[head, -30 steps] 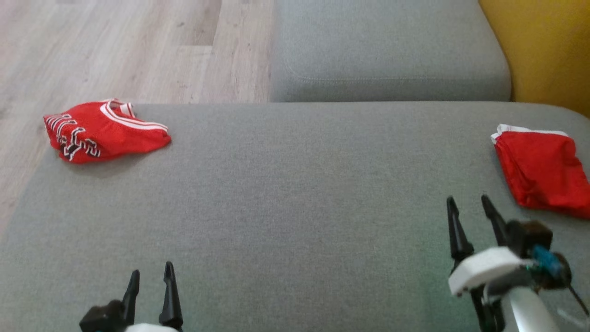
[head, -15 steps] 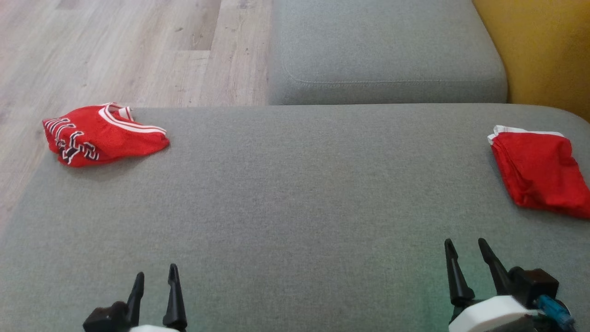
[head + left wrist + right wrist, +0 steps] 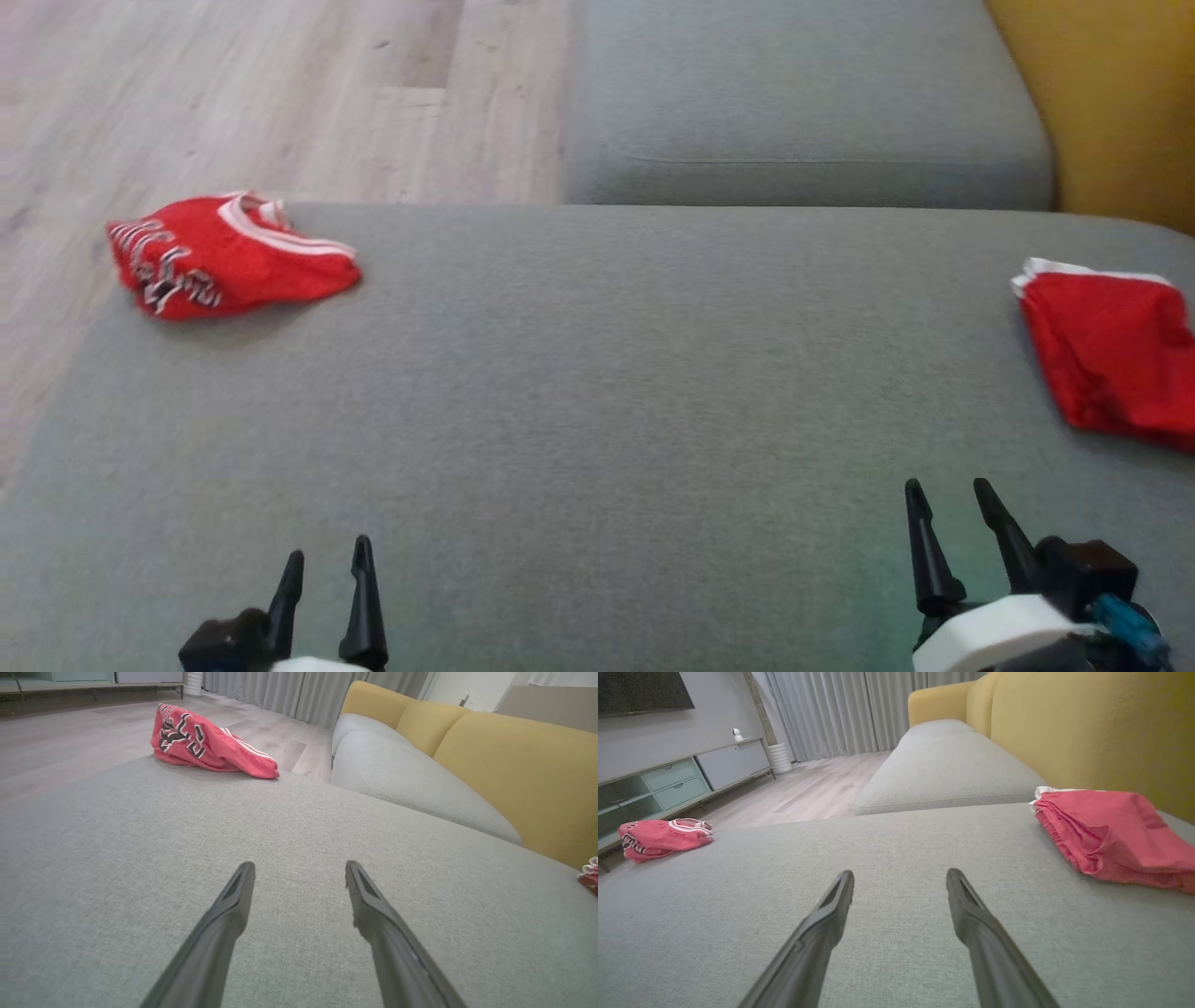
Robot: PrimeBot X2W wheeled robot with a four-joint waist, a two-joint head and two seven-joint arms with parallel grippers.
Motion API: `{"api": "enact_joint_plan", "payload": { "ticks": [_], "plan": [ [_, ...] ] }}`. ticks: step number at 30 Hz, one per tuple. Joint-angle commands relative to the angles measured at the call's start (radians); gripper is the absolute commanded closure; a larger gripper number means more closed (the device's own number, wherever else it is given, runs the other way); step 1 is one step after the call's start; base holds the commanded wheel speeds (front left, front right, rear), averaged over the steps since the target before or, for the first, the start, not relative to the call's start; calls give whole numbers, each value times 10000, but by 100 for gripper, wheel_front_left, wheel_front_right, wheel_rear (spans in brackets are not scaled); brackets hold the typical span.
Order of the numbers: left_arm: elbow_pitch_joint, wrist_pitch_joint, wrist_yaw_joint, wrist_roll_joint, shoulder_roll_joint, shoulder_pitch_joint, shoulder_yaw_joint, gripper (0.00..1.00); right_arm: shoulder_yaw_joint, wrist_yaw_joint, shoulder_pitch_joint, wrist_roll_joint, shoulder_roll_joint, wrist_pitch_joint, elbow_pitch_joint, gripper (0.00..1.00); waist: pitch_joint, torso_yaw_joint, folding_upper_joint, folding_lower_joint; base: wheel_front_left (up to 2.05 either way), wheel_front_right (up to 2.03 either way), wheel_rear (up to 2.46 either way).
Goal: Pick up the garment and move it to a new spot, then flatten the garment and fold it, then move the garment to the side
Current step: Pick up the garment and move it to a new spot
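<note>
Looking down, I see my left gripper (image 3: 329, 551) and right gripper (image 3: 948, 487) both spread wide and empty over the grey cushion (image 3: 597, 373). The crumpled lettered garment (image 3: 233, 269) lies at its far left corner, and the folded red garment (image 3: 1106, 359) lies at its right edge.

Black grippers, white wrists
The left gripper (image 3: 329, 551) and right gripper (image 3: 948, 490) each have two long, tapering black fingers (image 3: 927, 551) with pointed tips; the right shows a white wrist shell (image 3: 999, 633) and a blue connector (image 3: 1117, 620).
</note>
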Motion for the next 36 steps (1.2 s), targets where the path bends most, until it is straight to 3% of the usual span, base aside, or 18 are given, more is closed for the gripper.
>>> {"api": "enact_joint_plan", "payload": {
  "ticks": [1, 13, 23, 36],
  "plan": [
    [-271, -16, -30, 94, 92, -631, 317, 0, 252, 65, -306, 70, -55, -91, -404, 0, 32, 437, -1, 0, 0, 0, 0],
    [-400, -41, 92, 121, 388, -672, 575, 0, 861, 65, -627, 496, -55, -317, -280, 0, 213, 3453, -1, 0, 0, 0, 0],
    [-1067, -278, 401, 166, 288, -196, 1381, 0, 1776, 65, -1493, 407, -55, -142, -60, 0, 700, 3833, -1, 0, 0, 0, 0],
    [-1225, -292, 235, 415, 117, 41, 1547, 0, 1747, 65, -1613, 305, -55, -259, 122, 0, 804, 3913, -1, 0, 0, 0, 0]
  ]
}}
